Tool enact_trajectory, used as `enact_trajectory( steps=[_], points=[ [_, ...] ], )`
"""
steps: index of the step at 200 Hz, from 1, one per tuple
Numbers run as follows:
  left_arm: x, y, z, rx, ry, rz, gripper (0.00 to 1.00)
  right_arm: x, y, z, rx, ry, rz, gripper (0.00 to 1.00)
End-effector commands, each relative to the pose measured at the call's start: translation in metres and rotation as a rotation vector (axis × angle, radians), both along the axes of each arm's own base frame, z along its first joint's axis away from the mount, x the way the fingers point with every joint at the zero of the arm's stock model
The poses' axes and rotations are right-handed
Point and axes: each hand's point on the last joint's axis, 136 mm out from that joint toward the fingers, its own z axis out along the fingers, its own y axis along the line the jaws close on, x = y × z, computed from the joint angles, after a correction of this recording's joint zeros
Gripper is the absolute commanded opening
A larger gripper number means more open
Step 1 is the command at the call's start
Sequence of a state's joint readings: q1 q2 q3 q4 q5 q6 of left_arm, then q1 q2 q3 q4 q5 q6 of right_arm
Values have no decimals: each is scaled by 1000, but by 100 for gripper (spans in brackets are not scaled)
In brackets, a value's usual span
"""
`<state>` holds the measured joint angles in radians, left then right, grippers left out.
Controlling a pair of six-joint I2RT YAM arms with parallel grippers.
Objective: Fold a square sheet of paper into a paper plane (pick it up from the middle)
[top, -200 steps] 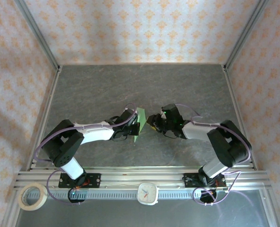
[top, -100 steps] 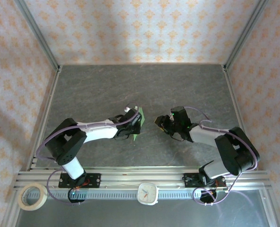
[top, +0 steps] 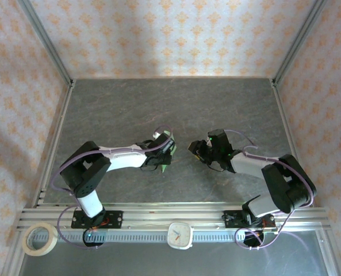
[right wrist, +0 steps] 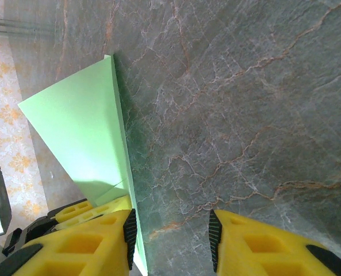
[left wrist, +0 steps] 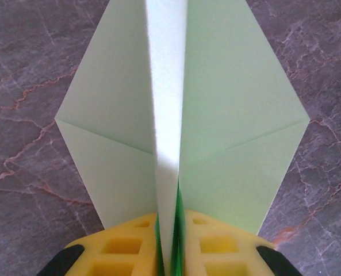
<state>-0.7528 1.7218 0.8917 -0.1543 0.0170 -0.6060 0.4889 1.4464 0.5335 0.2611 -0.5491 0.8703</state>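
One paper plane (left wrist: 233, 126) was there, and two arms, each with one pincer. The plane was at the middle of the surface (top: 158, 103). Its centre fold stood between the fingers of the left pincer (left wrist: 169, 221); whether they pinched it, I cannot tell. The left arm reached low toward the right. The right pincer (right wrist: 173, 230) was spread and empty, near the plane but apart.

Overhead camera looks down; both close wrist cameras share the paper plane (left wrist: 228, 115).
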Motion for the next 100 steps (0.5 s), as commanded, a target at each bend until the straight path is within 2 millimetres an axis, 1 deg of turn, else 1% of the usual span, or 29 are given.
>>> enact_trajectory(
  steps=[1, 24, 69, 100],
  points=[
    [0, 3, -2, 36, 13, 15, 19, -2, -2, -5, -9, 4, 8, 40],
    [-2, 6, -8, 60, 22, 19, 21, -2, -1, -5, -6, 5, 9, 40],
    [-11, 19, -21, 156, 33, 61, 30, -2, -2, -4, -9, -2, 7, 40],
    [-19, 20, -30, 202, 40, 86, 33, -2, -3, -4, -17, -9, 12, 40]
  ],
)
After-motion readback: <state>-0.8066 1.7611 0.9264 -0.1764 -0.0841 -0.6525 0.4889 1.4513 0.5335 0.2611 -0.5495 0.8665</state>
